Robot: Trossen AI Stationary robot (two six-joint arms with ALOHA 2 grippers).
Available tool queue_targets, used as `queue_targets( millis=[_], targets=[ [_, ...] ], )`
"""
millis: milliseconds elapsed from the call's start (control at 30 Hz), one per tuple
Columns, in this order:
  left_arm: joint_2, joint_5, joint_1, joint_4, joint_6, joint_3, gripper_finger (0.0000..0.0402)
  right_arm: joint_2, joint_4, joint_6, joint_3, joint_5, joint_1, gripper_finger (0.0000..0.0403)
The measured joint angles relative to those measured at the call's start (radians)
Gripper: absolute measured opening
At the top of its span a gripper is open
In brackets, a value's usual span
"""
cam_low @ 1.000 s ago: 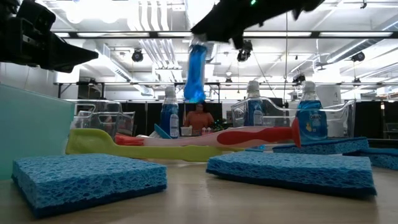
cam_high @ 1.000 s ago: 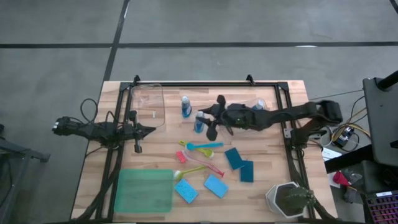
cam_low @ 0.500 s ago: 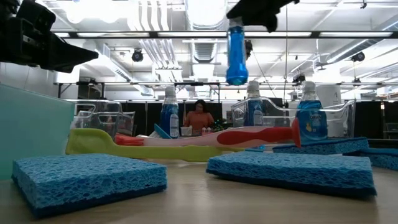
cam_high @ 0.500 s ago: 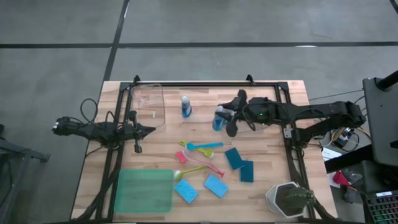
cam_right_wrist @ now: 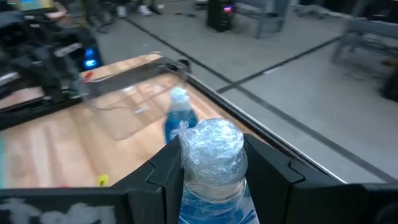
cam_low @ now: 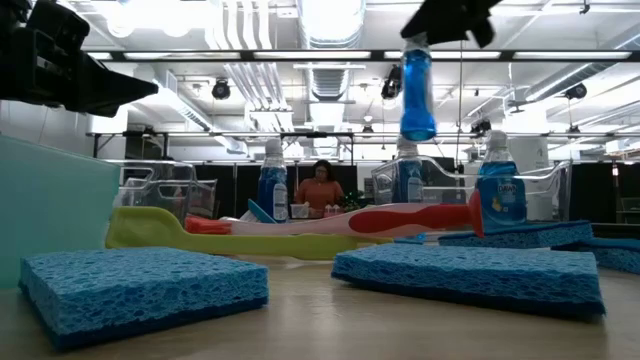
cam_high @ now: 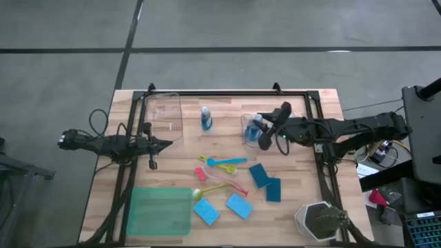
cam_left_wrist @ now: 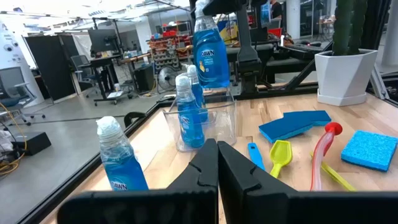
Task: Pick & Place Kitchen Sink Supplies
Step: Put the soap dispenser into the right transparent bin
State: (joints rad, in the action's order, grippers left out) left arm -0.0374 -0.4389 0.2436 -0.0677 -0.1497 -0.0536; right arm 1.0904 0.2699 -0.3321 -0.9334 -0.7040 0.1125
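My right gripper [cam_high: 262,133] is shut on a small blue bottle [cam_low: 416,96] with a wrapped pale cap. The bottle hangs over a small clear bin [cam_left_wrist: 205,127] that has two other blue bottles [cam_left_wrist: 188,109] standing in it. A fourth bottle [cam_high: 205,118] stands on its base on the table, left of the bin. Thin brushes [cam_high: 222,164] and flat blue sponges [cam_high: 260,175] lie at mid-table. My left gripper [cam_high: 169,143] waits shut at the table's left, level and touching nothing. My right gripper pinches the bottle between its two fingers [cam_right_wrist: 166,177], just under the wrapped cap [cam_right_wrist: 211,148]. The fingers reach in from the table's right, slanting a little downward. The bottle hangs upright below them, lifted clear of the table and above the bin.
A large clear bin [cam_high: 163,117] stands at the far left and a green tray [cam_high: 160,211] at the near left. A white pot with a plant [cam_high: 320,220] sits at the near right corner. Black frame rails [cam_high: 227,92] border the table. A person [cam_low: 321,190] sits in the room behind.
My right gripper has carried the bottle toward the table's right edge and a little upward, turning its wrist on the way. The bottle, which hung tilted left of the small bin, now hangs upright over it. The grip has stayed shut.
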Motion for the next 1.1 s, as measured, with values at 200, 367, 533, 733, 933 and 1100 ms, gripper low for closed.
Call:
queue_targets(
  millis=[200, 367, 533, 733, 933, 1100],
  targets=[
    [0.000, 0.000, 0.000, 0.000, 0.000, 0.000, 0.0000, -0.044, 0.100, -0.093, 0.039, -0.210, 0.085, 0.0136],
    [0.000, 0.000, 0.000, 0.000, 0.000, 0.000, 0.0000, -0.080, 0.117, -0.171, 0.086, -0.276, 0.130, 0.0137],
    [0.000, 0.000, 0.000, 0.000, 0.000, 0.000, 0.0000, -0.099, 0.128, -0.259, 0.167, -0.351, 0.151, 0.0137],
    [0.000, 0.000, 0.000, 0.000, 0.000, 0.000, 0.0000, -0.102, 0.131, -0.421, 0.267, -0.476, 0.151, 0.0137],
    [0.000, 0.000, 0.000, 0.000, 0.000, 0.000, 0.0000, -0.100, 0.127, -0.597, 0.345, -0.529, 0.150, 0.0137],
    [0.000, 0.000, 0.000, 0.000, 0.000, 0.000, 0.0000, -0.100, 0.060, -0.647, 0.411, -0.541, 0.146, 0.0137]
  ],
)
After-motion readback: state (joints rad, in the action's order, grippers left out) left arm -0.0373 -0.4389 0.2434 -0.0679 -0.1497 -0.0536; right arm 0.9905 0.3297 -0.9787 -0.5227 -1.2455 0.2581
